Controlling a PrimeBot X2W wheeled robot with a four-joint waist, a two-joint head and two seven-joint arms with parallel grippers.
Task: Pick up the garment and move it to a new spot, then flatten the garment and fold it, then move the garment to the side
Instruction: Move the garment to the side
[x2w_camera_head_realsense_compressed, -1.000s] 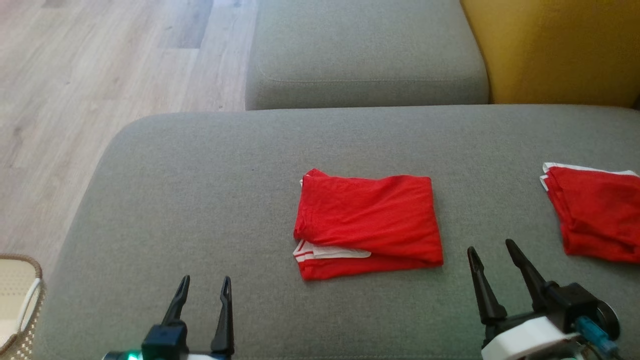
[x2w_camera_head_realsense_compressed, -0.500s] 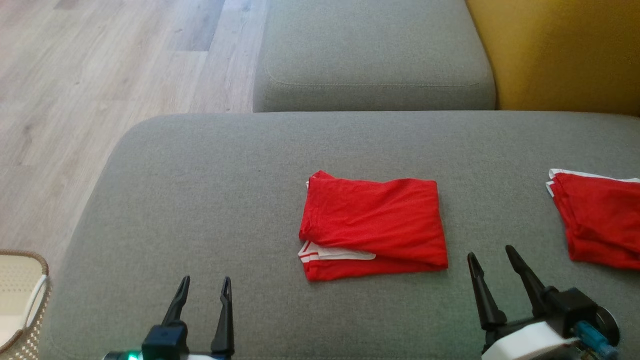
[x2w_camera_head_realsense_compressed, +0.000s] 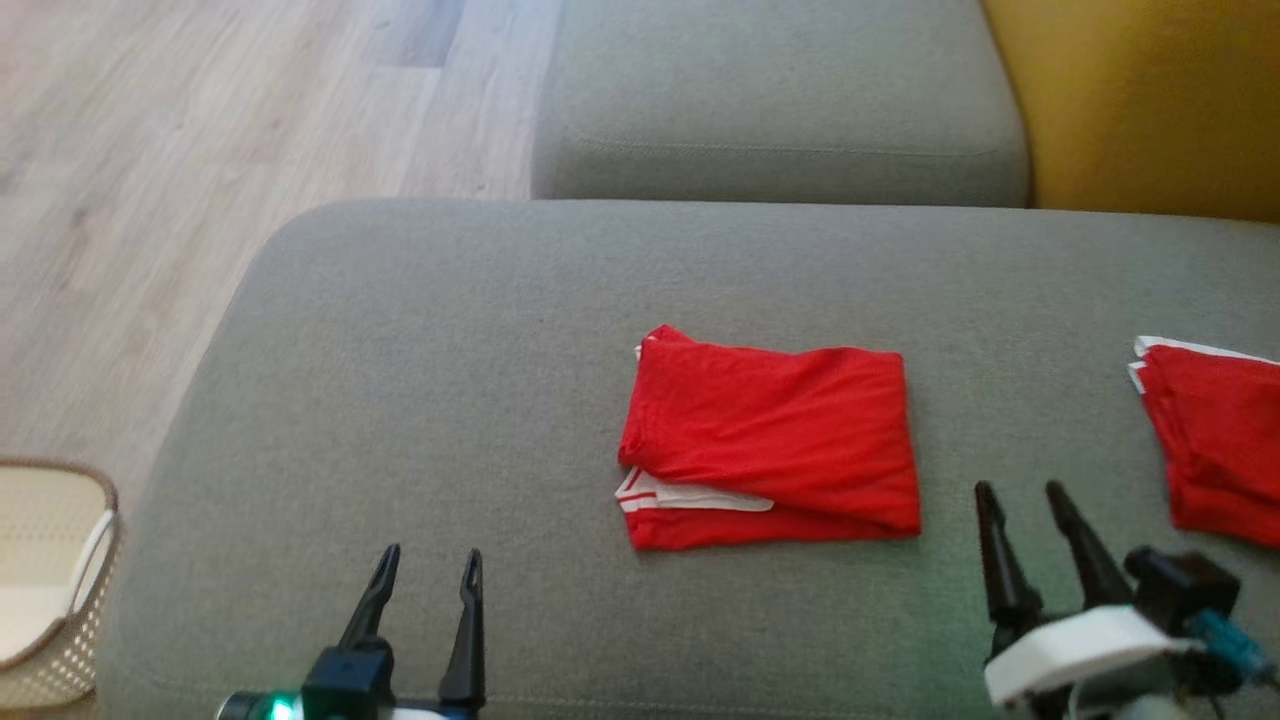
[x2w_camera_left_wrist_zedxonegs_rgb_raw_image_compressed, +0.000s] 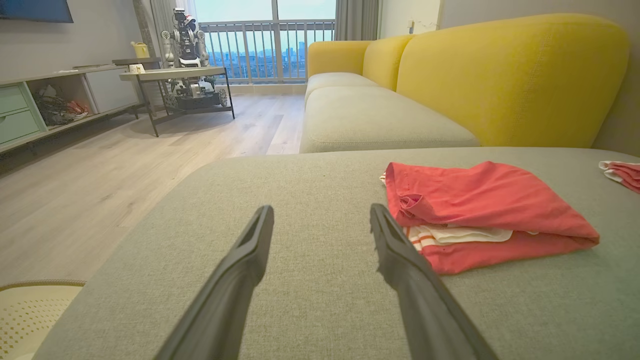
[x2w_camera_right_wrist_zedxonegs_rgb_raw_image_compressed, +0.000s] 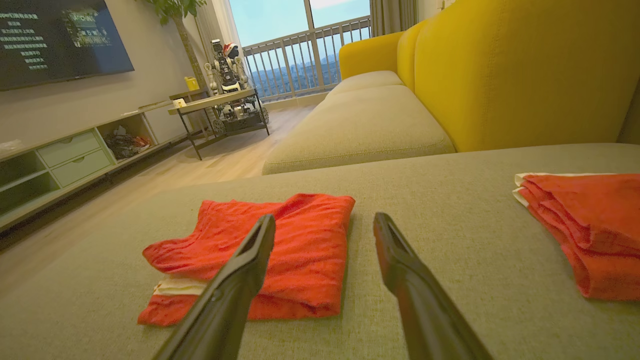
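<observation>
Garment (x2w_camera_head_realsense_compressed: 770, 450) is lying folded into a neat-ish red rectangle in the middle of the grey cushion (x2w_camera_head_realsense_compressed: 420, 380), with white striped trim poking out at its near-left edge. Looks to me like the folding's done and what's left is shifting it to the side.

Neither gripper is touching it. The left gripper (x2w_camera_head_realsense_compressed: 432, 552) hangs over bare cushion well left of the cloth, fingers apart and empty. The right gripper (x2w_camera_head_realsense_compressed: 1020, 488) sits just off the near-right corner, fingers spread too, nothing between them. My guess is the right one goes for that corner since it's closest (another red pile (x2w_camera_head_realsense_compressed: 1215, 440) lies further right, so that may be the drop spot).

The cushion is flat woven fabric, probably a bit grippy, so dragging could undo the fold.

Room-wise there's a yellow backrest (x2w_camera_head_realsense_compressed: 1150, 100), pale wood floor (x2w_camera_head_realsense_compressed: 200, 150), a basket (x2w_camera_head_realsense_compressed: 60, 580) low on the left, plus a TV (x2w_camera_right_wrist_zedxonegs_rgb_raw_image_compressed: 55, 40) and a table (x2w_camera_left_wrist_zedxonegs_rgb_raw_image_compressed: 175, 75) further off.
</observation>
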